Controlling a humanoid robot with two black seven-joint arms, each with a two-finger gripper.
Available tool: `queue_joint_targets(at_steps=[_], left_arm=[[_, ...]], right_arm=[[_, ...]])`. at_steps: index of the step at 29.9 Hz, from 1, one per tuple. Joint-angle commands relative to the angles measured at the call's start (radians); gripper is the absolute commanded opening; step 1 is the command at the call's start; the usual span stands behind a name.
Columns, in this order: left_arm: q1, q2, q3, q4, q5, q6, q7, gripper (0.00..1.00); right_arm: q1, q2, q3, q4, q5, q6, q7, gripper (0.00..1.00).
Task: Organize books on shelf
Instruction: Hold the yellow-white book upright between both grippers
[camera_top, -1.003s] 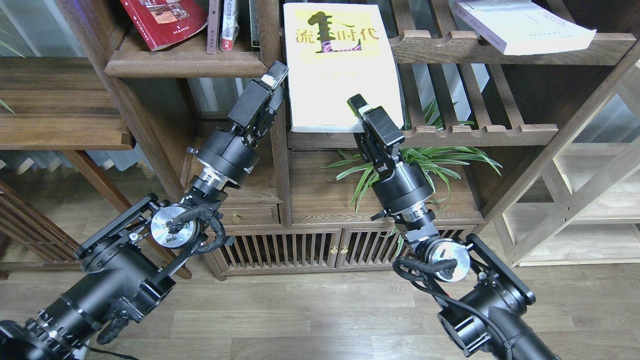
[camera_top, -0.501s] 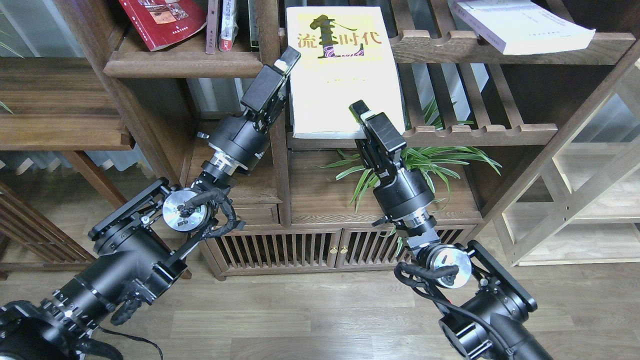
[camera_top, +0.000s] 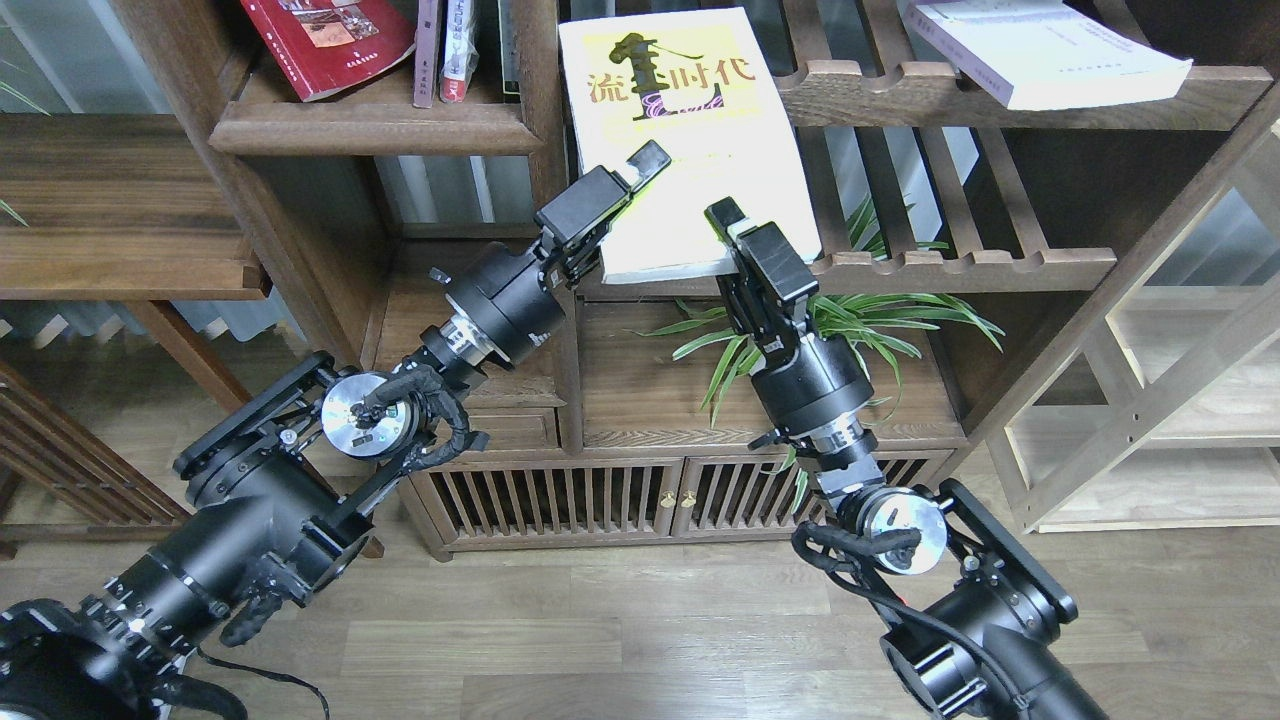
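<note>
1. Grippers nearest: the right gripper (camera_top: 738, 238) sits at the near edge of the yellow-green book (camera_top: 690, 150), one finger on the cover and the other hidden under it, so I judge it clamped on that edge; the left gripper (camera_top: 628, 185) sits at that book's near left corner with one finger over the cover; whether it grips or only steadies, I cannot tell.
2. Step in hand, as I judge it: carrying the yellow-green book off the slatted rack (camera_top: 960, 265); it lies slanted, near edge over the front rail, with a green plant (camera_top: 880, 330) just below it.
3. Next move: lift it clear of the rail, turn it upright and bring it round the post to the shelf (camera_top: 370, 125) left of the book; both hands must travel together or the paperback will bend or slip.
4. Writing: the yellow-green cover reads 流, 时代 and a large dark L; smaller print below is too faint to read.
5. Farther left of that book: the dark red book (camera_top: 325, 40) leans on the shelf beside thin spines (camera_top: 445, 50); its print is illegible.
6. Farther right of that book: the white book (camera_top: 1050, 50) lies on the upper rack; its lines are too small to read.
</note>
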Motion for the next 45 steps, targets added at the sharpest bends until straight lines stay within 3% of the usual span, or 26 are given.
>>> queue_joint_targets(at_steps=[1,13,17,20,24,27,37,45], left_arm=[[-0.001,0.0,-0.008,0.0,-0.004,0.0,-0.001,0.37],[0.0,0.001,-0.008,-0.005,-0.004,0.0,0.001,0.05],[0.0,0.001,-0.003,-0.006,-0.003,0.0,0.001,0.03],[0.0,0.003,-0.003,-0.006,0.0,0.0,0.002,0.02],[0.0,0.006,-0.004,-0.006,0.007,0.0,0.002,0.02],[0.003,0.009,-0.006,-0.005,0.01,0.0,0.002,0.02],[0.005,0.052,-0.003,-0.015,0.016,0.0,0.004,0.02],[0.011,0.104,0.002,-0.031,0.095,0.0,0.044,0.02]], right_arm=[[0.0,0.0,0.0,0.0,0.0,0.0,0.0,0.02],[-0.003,0.0,0.02,-0.005,0.0,0.0,0.0,0.04],[-0.003,0.0,0.039,-0.006,0.0,0.0,0.001,0.07],[-0.009,0.0,0.057,-0.009,0.0,0.0,0.001,0.15],[-0.02,0.0,0.091,-0.009,0.0,0.0,0.004,0.43],[-0.026,0.0,0.118,-0.009,0.001,0.0,0.007,0.55],[-0.026,0.0,0.175,-0.034,0.003,0.0,0.007,0.62],[-0.048,0.0,0.232,-0.061,0.001,0.0,0.007,0.67]])
